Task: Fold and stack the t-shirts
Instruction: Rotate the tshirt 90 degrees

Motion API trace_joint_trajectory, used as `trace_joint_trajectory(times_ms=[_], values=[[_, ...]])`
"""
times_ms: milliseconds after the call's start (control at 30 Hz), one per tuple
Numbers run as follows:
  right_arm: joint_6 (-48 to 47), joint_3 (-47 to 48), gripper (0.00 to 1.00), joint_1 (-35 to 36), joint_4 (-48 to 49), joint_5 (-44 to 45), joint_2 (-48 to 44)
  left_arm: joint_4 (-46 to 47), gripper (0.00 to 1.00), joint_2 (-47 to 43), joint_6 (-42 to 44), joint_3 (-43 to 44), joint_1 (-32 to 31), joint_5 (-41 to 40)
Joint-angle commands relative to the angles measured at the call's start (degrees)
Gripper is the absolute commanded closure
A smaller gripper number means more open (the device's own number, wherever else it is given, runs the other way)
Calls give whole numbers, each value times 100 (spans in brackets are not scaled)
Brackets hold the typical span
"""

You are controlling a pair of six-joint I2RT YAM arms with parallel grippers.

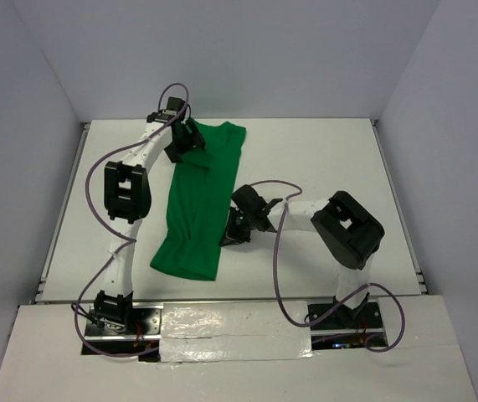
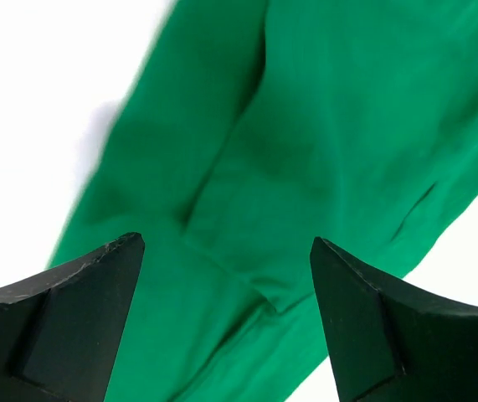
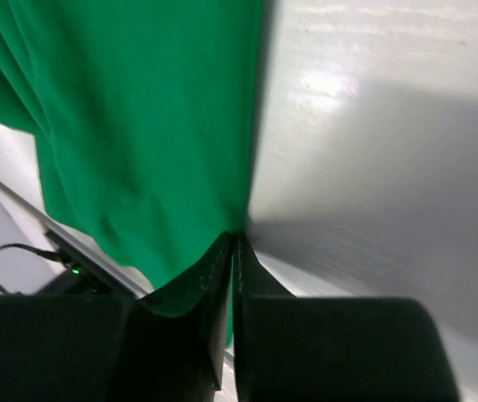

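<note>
Right claw (image 3: pixel 232 239) clamped on edge of one green t-shirt (image 1: pixel 197 201), left claw (image 2: pixel 226 243) spread open above it, one table (image 1: pixel 322 151).

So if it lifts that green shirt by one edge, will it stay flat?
Probably floppy: the t-shirt lies in soft folds and creases. Likely light, since the right gripper seems to pinch just its edge. Expect sagging.

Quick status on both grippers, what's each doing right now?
Left gripper: open over the t-shirt, holding nothing.
Right gripper: closed, pinching the t-shirt's edge.
</note>
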Motion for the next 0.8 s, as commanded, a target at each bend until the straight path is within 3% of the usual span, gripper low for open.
trace_joint_trajectory(times_ms=[0, 33, 267, 767], values=[[-7, 223, 94, -26, -30, 50, 302, 499, 6, 106, 224, 215, 113, 219], [2, 224, 99, -26, -30, 32, 320, 535, 6, 220, 276, 250, 122, 254], [-138, -268, 100, -368, -197, 427, -329, 728, 8, 678, 216, 470, 245, 526], [-1218, -1174, 100, -1123, -1261, 1052, -1481, 1150, 6, 89, -171, 329, 96, 1010]])
